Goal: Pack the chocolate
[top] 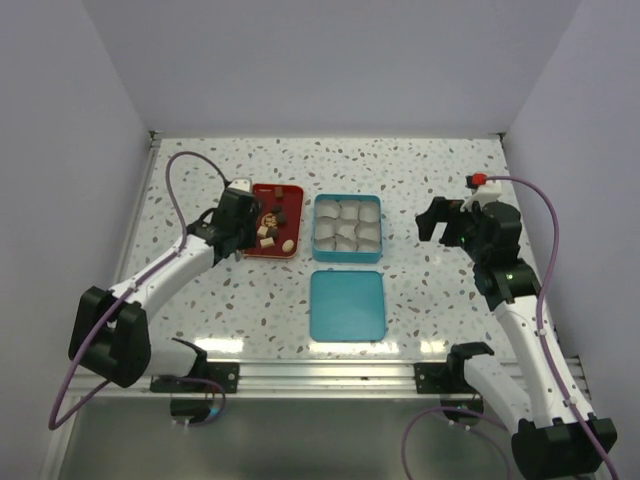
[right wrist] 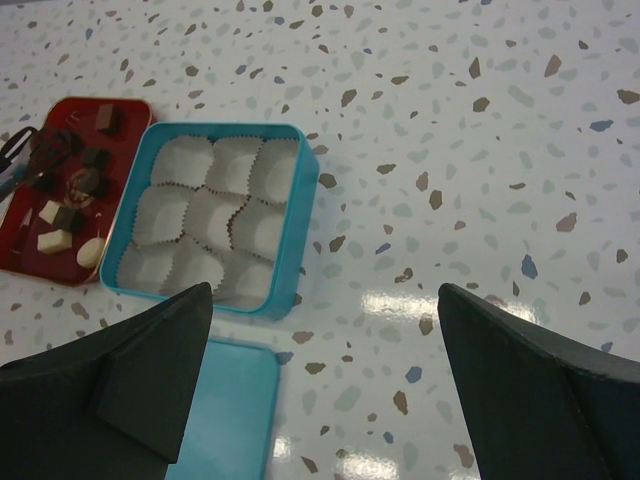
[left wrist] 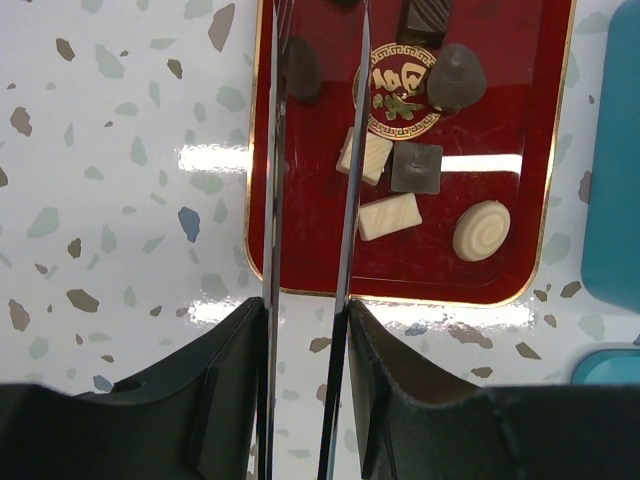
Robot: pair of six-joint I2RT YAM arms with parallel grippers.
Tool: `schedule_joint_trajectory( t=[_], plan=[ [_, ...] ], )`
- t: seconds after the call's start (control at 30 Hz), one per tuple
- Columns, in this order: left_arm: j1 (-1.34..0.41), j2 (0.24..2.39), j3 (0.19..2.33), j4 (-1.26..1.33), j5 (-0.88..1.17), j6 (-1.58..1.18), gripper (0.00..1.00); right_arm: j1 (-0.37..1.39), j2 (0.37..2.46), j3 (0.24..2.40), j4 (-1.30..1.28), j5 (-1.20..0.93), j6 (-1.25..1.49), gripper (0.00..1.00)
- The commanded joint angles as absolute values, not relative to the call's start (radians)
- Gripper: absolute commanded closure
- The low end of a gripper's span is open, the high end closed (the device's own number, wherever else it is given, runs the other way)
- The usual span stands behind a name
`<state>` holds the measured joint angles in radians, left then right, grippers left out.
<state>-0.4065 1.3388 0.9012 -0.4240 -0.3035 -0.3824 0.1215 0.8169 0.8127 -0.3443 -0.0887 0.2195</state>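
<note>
Chocolate: lying loose in the red tray (left wrist: 500, 120), just left of the tin (right wrist: 303, 215); cups sitting unfilled.
Left gripper (left wrist: 318, 30): hovering over the tray's left side, jaws narrowly parted, a dark piece (left wrist: 300, 68) lying between them, nearer the left jaw, not pinched.
Nearer arm: left.
Right gripper (top: 445, 222): hanging wide, holding nothing, right of the tin.
Crowding: cream bars (left wrist: 365, 155) sitting just right of the jaws.

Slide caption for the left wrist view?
Left gripper, partly open, over the red tray with a dark chocolate between its fingers.
</note>
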Motion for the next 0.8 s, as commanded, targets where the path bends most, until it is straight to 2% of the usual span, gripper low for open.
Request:
schedule_joint_trajectory(
  t=[0.0,0.77],
  plan=[
    [-0.41,1.35,0.917,-0.35,-0.314,-0.376,0.57,0.118,0.807,0.813,-0.316,-0.109,0.219,0.01],
    [-0.41,1.43,0.965,-0.314,-0.321,-0.342,0.56,0.118,0.815,0.815,-0.314,-0.114,0.218,0.01]
  ],
)
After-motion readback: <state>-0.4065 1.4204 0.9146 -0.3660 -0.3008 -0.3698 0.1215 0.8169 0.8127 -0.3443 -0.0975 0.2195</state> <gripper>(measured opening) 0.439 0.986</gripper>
